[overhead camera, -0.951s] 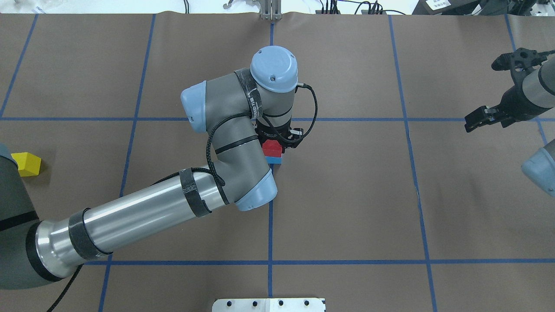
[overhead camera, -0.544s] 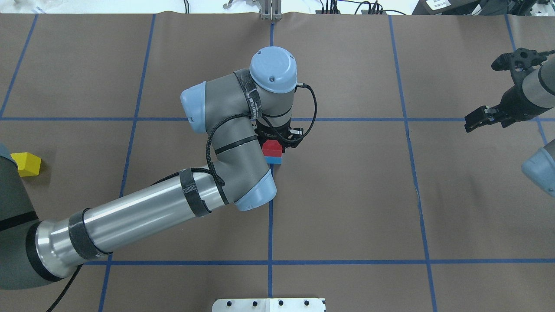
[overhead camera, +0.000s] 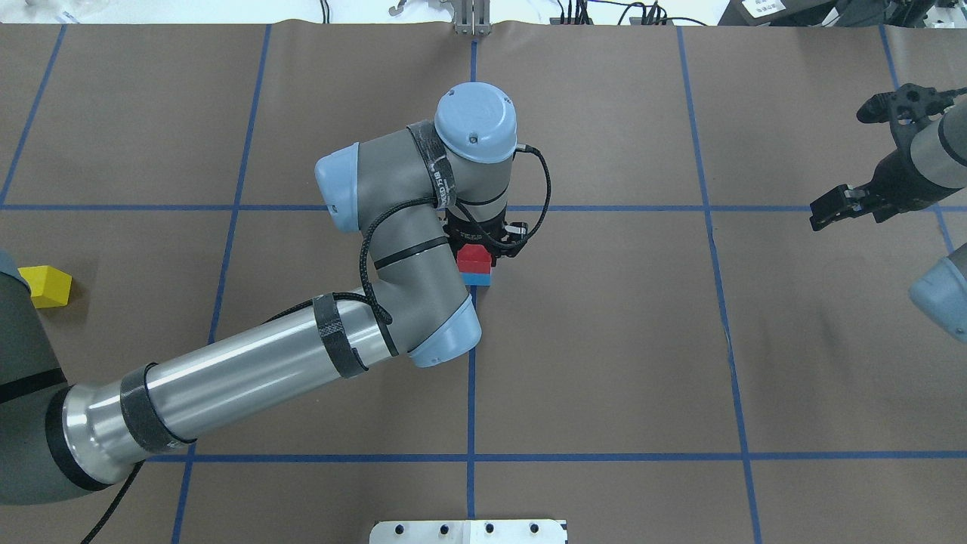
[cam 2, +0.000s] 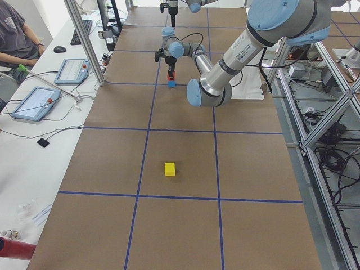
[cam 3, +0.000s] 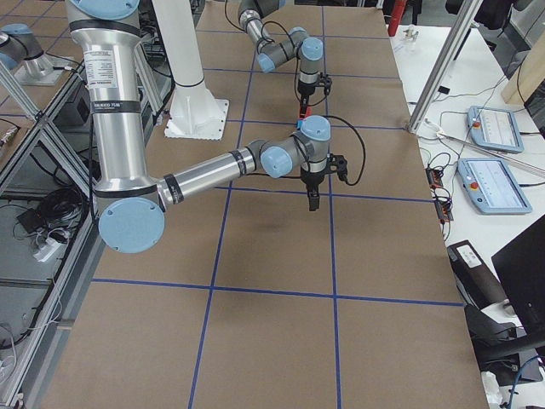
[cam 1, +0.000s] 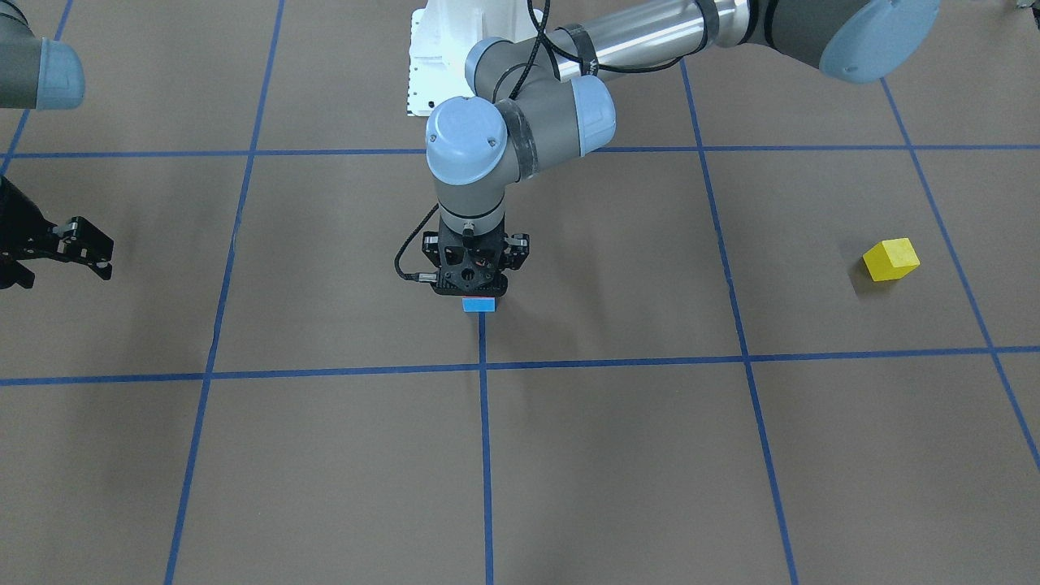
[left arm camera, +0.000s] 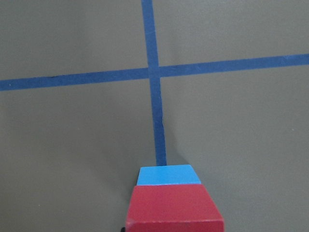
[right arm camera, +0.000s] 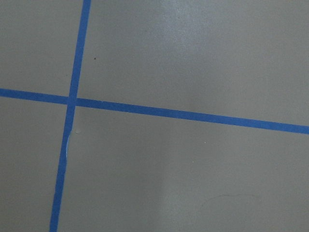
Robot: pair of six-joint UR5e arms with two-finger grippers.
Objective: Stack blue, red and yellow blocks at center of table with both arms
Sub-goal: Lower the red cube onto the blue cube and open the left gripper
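A red block point(overhead camera: 474, 258) rests on top of a blue block point(overhead camera: 477, 279) at the table's centre, by the crossing of the blue tape lines. My left gripper point(overhead camera: 483, 243) points straight down and is shut on the red block. In the left wrist view the red block point(left arm camera: 175, 210) fills the bottom edge, with the blue block point(left arm camera: 168, 175) showing under it. The fingers are hidden. A yellow block point(overhead camera: 47, 285) lies alone far to the left, out past my left arm's elbow. My right gripper point(overhead camera: 835, 208) hangs open and empty at the far right, over bare table.
The brown table cover bears a grid of blue tape lines point(overhead camera: 471, 393). The white robot base plate point(overhead camera: 468, 531) is at the near edge. In the left side view a side bench holds tablets point(cam 2: 34, 101), and a person sits there.
My left wrist has shifted only very slightly. The red block stays in the gripper on the blue block. The right arm has not moved.
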